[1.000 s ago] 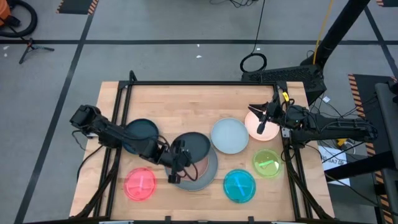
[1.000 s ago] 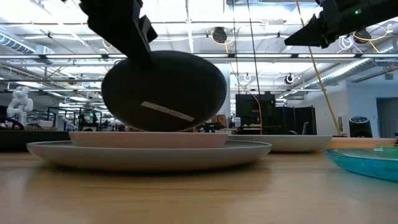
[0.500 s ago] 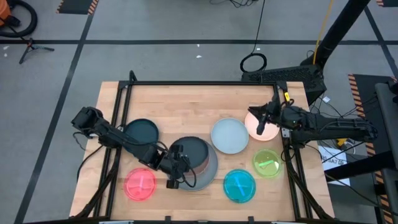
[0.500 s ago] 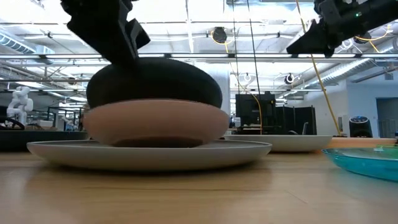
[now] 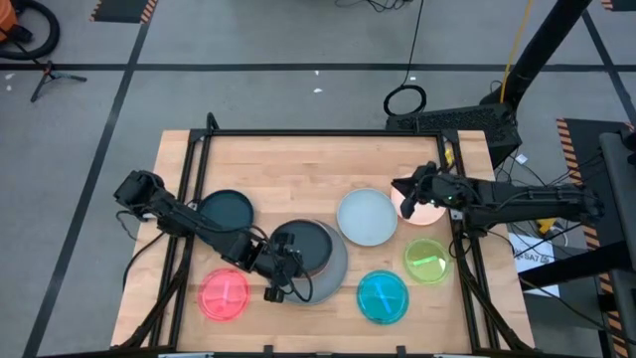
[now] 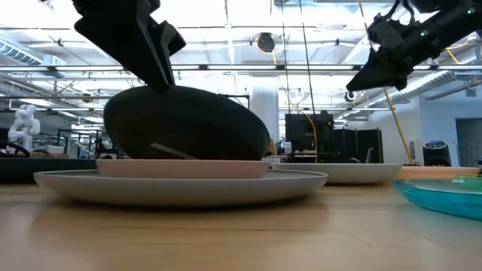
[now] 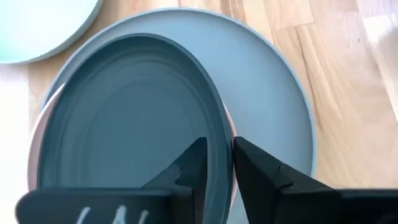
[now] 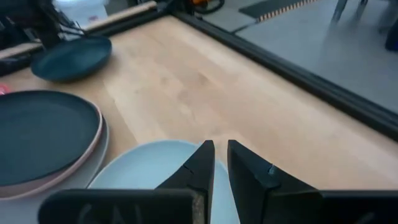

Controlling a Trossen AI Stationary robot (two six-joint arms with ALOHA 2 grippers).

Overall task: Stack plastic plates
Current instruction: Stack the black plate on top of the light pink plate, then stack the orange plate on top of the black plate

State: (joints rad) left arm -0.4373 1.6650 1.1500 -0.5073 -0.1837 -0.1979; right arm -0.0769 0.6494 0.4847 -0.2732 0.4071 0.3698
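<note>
A dark teal plate [image 5: 310,243] sits tilted on a peach-pink plate [image 6: 181,168], which lies in the large grey plate [image 5: 338,270]. My left gripper [image 5: 282,263] is letting go of the teal plate at the stack's near-left side. My right gripper [image 5: 401,189] is shut and holds nothing. It hangs in the air over the gap between the pale blue plate [image 5: 367,217] and the second peach-pink plate [image 5: 427,209]. The other dark teal plate [image 5: 227,209], the red plate [image 5: 224,295], the cyan plate [image 5: 383,296] and the green plate [image 5: 427,261] lie flat on the table. My left gripper straddles the dark teal plate's rim [image 7: 225,134] on its near-left side, one finger inside the plate and one outside. The fingers slant down from the table's left. The side between the fingers is raised, and the plate's opposite part rests on the peach-pink plate [image 7: 231,144].
A black frame [image 5: 318,133] runs around the wooden table top. Bare wood [image 5: 298,164] stretches along the far side of the table. The plates crowd the near half, and the cyan plate's rim [image 6: 444,199] shows at the right of the low view.
My left gripper has moved down and slightly toward the near-left, and has begun to open, with the dark teal plate still tilted on the peach-pink plate. My right gripper has moved down.
</note>
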